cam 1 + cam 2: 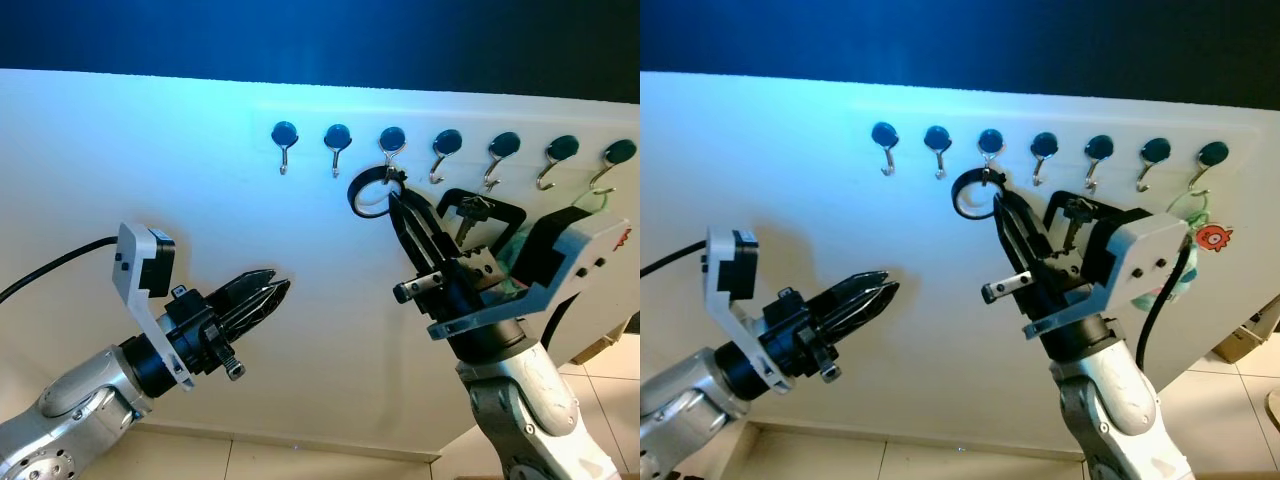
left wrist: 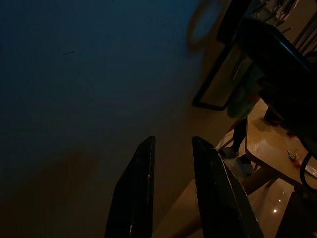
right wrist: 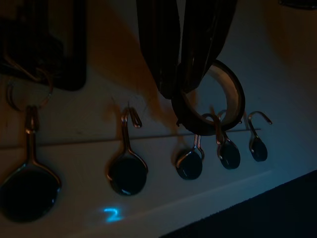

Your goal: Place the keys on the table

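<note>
A white board point(image 1: 200, 170) carries a row of several dark-knobbed hooks. A black ring-shaped loop point(image 1: 368, 192) hangs from the third hook point(image 1: 392, 148). My right gripper point(image 1: 396, 200) is raised to it, and its fingers look shut on the loop's rim point(image 3: 181, 106). Just right of it, a metal key point(image 1: 470, 212) hangs inside a black rectangular frame point(image 1: 505, 212), partly hidden by my right wrist. My left gripper point(image 1: 276, 284) hovers lower left, well clear of the hooks, its fingers point(image 2: 136, 198) a narrow gap apart and holding nothing.
A green plush charm point(image 1: 1170, 285) with an orange tag point(image 1: 1212, 237) dangles from the last hook point(image 1: 1212, 155) behind my right wrist. A tiled floor point(image 1: 300, 462) lies below the board. A wooden table point(image 2: 270, 144) is dimly seen in the left wrist view.
</note>
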Controlling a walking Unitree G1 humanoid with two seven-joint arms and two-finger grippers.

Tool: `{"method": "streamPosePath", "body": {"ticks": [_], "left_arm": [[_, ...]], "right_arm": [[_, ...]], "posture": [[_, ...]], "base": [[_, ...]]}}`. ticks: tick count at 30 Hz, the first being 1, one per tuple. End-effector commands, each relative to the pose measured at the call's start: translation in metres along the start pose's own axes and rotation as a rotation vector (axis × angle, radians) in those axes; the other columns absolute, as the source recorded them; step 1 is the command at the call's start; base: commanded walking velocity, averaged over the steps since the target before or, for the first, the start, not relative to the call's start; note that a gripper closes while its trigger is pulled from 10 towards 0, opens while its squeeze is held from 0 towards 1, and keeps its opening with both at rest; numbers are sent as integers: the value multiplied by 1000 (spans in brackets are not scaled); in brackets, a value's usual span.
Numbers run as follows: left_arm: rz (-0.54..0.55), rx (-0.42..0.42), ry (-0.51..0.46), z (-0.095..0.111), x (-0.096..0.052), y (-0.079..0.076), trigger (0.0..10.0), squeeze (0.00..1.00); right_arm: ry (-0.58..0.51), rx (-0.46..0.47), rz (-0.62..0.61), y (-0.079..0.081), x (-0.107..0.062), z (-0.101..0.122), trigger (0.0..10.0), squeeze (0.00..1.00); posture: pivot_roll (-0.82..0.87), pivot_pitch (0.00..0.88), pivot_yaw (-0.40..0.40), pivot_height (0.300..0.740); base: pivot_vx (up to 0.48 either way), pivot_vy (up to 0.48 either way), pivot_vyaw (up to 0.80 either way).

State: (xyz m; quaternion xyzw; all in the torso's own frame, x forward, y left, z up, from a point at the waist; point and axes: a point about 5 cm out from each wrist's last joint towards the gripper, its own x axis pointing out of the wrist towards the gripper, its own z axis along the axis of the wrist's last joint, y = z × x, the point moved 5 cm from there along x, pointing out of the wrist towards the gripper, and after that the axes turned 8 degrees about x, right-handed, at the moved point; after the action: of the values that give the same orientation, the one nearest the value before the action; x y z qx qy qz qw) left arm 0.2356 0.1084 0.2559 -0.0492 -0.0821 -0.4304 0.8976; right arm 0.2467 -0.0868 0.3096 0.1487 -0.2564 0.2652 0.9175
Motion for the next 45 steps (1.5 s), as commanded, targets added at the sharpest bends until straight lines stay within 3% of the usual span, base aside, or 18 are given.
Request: {"method": "streamPosePath", "body": {"ticks": [1,8,16,19,22,30,38,39,43,44,45], "left_arm": [[-12,2,36,-5,-1,0,10000,0],[-16,-2,35,-6,1,-1,10000,0],[-14,-3,34,-6,1,-1,10000,0],[-11,-3,35,-6,0,-1,10000,0],[-10,-3,35,-6,0,-1,10000,0],[-11,-5,35,-6,0,-1,10000,0],[-12,-7,34,-6,0,-2,10000,0],[-12,-8,33,-7,0,-3,10000,0],[-11,-9,34,-7,0,-3,10000,0],[-10,-9,34,-7,0,-2,10000,0],[-9,-9,34,-7,0,-3,10000,0]], "right_arm": [[45,23,49,7,-3,-6,10000,0],[71,79,44,3,-2,-8,10000,0],[94,25,49,0,-4,-10,10000,0],[64,-194,103,7,-8,-6,10000,0],[79,-219,99,5,-9,-9,10000,0],[138,-24,11,-3,-5,-20,10000,0],[144,-65,-7,-9,-7,-25,10000,0],[140,-82,-11,-9,-7,-24,10000,1000],[130,-87,-18,-10,-6,-22,10000,1000],[127,-89,-20,-10,-6,-21,10000,0],[127,-94,-19,-11,-7,-21,10000,0]], "posture": [[44,175,25,740],[40,177,25,740],[43,178,23,740],[47,180,22,740],[47,183,22,740],[43,184,23,740],[44,185,20,740],[44,187,18,740],[45,188,17,740],[45,188,17,740],[46,188,15,740]], "base": [[0,0,0],[0,0,0],[0,0,0],[0,0,0],[0,0,0],[0,0,0],[0,0,0],[0,0,0],[0,0,0],[0,0,0],[0,0,0]]}}
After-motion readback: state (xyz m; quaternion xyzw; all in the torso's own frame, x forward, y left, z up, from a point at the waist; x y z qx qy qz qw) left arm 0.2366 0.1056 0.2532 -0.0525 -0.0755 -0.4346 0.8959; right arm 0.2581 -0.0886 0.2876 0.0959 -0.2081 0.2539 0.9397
